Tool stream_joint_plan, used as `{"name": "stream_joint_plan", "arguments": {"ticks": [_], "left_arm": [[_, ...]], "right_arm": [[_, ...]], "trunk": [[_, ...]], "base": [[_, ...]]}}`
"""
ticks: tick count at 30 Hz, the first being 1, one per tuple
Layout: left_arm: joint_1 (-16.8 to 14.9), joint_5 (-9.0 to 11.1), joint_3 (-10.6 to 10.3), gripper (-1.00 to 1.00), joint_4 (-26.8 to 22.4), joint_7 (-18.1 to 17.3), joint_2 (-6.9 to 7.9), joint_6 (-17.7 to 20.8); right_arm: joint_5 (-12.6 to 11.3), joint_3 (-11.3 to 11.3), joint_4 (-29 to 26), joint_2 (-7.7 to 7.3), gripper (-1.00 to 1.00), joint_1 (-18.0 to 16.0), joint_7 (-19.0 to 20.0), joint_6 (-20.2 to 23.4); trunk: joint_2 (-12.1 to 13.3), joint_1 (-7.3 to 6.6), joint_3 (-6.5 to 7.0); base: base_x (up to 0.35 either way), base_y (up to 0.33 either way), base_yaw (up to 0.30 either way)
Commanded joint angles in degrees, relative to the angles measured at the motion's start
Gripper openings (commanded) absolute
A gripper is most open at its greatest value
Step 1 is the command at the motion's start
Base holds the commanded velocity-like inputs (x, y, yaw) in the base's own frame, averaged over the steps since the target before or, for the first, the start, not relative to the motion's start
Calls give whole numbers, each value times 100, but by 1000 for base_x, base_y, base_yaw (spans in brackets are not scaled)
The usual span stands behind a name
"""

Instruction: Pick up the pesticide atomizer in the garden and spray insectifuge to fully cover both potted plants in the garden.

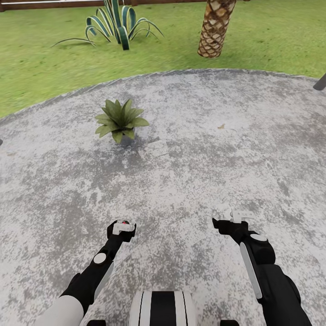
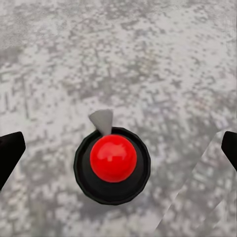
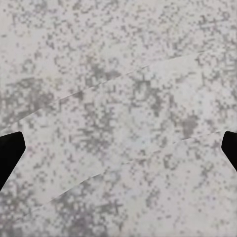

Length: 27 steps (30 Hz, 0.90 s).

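A potted plant point(image 1: 120, 120), a low rosette of broad green leaves, stands on the grey patio ahead and to the left. The pesticide atomizer point(image 2: 113, 163) shows end-on in the left wrist view: a red round top on a dark round body with a small grey nozzle. In the head view its red top point(image 1: 123, 222) peeks out at my left gripper point(image 1: 121, 227). That gripper's dark fingertips point(image 2: 10, 154) stand wide apart on either side of the atomizer, not touching it. My right gripper point(image 1: 231, 218) hangs open over bare paving, with nothing between its fingers.
Beyond the mottled patio point(image 1: 203, 149) lies green lawn with a striped agave point(image 1: 115, 22) and a scaly palm trunk point(image 1: 215, 29). A brown fence point(image 1: 45, 4) runs along the far edge. A dark slanted object point(image 1: 320, 82) pokes in at the right.
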Motion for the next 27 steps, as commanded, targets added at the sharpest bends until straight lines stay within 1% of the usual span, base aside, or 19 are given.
{"name": "stream_joint_plan", "arguments": {"ticks": [1, 12, 18, 27], "left_arm": [[-3, 2, -3, 100, 5, -1, 0, -18], [-3, 5, 1, 100, 7, -1, 0, -18], [-3, 3, 1, 100, 7, -1, 0, -18], [-3, 6, 1, 100, 7, -1, 0, -18]], "right_arm": [[1, -4, -7, -1, 100, -2, 8, 29], [1, -2, -8, -1, 100, -2, 8, 29], [1, -2, -7, -1, 100, -2, 8, 29], [1, -2, -11, -1, 100, -2, 8, 29]], "trunk": [[-1, -1, -8], [-1, -1, -34], [-1, -1, -48], [-1, -1, -58]], "base": [[0, 0, 0], [0, 0, 2], [0, 0, 147], [0, 0, 24]]}}
